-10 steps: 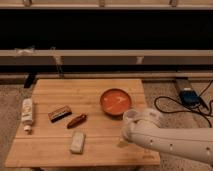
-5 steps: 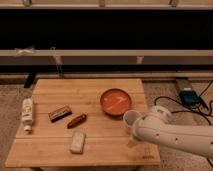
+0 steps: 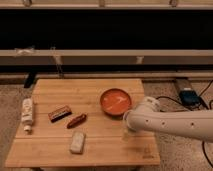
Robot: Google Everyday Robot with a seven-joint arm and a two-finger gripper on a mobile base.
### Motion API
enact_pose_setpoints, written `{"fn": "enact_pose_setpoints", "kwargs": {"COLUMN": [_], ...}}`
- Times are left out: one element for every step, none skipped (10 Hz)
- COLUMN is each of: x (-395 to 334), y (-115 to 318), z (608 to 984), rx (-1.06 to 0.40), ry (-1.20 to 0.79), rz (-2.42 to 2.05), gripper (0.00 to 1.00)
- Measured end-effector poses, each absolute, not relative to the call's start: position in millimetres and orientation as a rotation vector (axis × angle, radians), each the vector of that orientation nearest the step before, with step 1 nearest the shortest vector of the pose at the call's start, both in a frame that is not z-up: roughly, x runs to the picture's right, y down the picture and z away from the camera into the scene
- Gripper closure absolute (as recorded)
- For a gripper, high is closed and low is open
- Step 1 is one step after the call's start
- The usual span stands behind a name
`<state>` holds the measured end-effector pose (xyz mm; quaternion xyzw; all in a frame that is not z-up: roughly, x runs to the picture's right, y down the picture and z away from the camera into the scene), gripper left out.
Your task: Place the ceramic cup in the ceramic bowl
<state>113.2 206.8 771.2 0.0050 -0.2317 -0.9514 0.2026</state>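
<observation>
The orange-red ceramic bowl (image 3: 116, 101) sits on the right part of the wooden table (image 3: 85, 90). My white arm reaches in from the right. Its gripper (image 3: 128, 131) hangs at the arm's tip, just in front of the bowl's near rim and above the table. A small white round shape at the arm's tip (image 3: 128, 119) looks like the ceramic cup. It blends with the white arm, so I cannot tell whether the gripper holds it. It is beside the bowl, not inside it.
A white labelled bottle (image 3: 27, 114) lies at the table's left edge. A brown bar (image 3: 60, 113), a red-brown oblong item (image 3: 76, 120) and a pale packet (image 3: 77, 141) lie left of centre. A blue device with cables (image 3: 189, 96) is on the floor at right.
The arm has shifted and straightened. Its tip has stayed close to the bowl's near rim, moving slightly left. The bowl and the other items have not moved.
</observation>
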Motion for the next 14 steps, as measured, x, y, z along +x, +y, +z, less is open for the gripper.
{"fn": "enact_pose_setpoints", "kwargs": {"x": [109, 103, 102, 106, 107, 112, 115, 120, 126, 131, 136, 141, 145, 149], "y": [212, 217, 220, 221, 218, 213, 204, 192, 179, 159, 146, 130, 112, 93], "z": [781, 790, 794, 794, 790, 781, 769, 753, 736, 714, 702, 692, 689, 691], "rx": [0.008, 0.005, -0.001, -0.021, -0.031, -0.057, -0.077, -0.099, -0.121, -0.141, -0.154, -0.153, -0.137, -0.109], "ry": [-0.666, -0.675, -0.673, -0.66, -0.647, -0.632, -0.612, -0.592, -0.571, -0.541, -0.521, -0.496, -0.473, -0.451], "rz": [-2.66, -2.665, -2.673, -2.683, -2.692, -2.705, -2.716, -2.733, -2.75, -2.776, -2.791, -2.81, -2.827, -2.845], "gripper": [0.4, 0.5, 0.6, 0.72, 0.8, 0.9, 0.98, 1.0, 1.0, 1.0, 1.0, 1.0, 1.0, 1.0]}}
